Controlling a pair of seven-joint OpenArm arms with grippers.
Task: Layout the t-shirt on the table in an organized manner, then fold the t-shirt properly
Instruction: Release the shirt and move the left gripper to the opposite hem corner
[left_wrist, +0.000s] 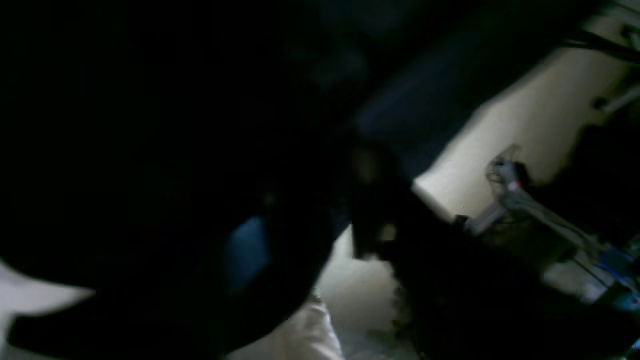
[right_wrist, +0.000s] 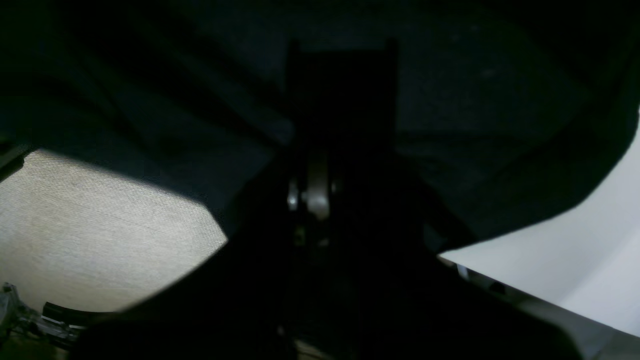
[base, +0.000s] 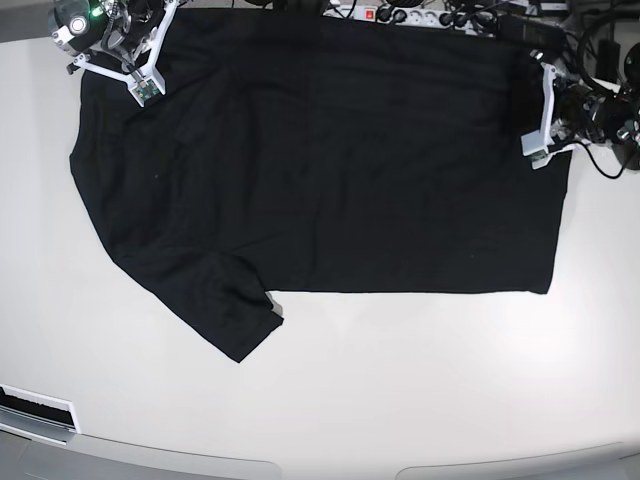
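The black t-shirt lies spread flat across the back half of the off-white table, with one sleeve pointing toward the front left. My right gripper sits at the shirt's far left corner. In the right wrist view its dark fingers are shut on the t-shirt, and creases run in to them. My left gripper is at the shirt's right edge. The left wrist view is dark and blurred: its fingers stand apart, with pale table showing in the gap.
A power strip and a tangle of cables lie along the table's back edge. A slotted strip sits at the front left corner. Bare tabletop runs in front of the shirt.
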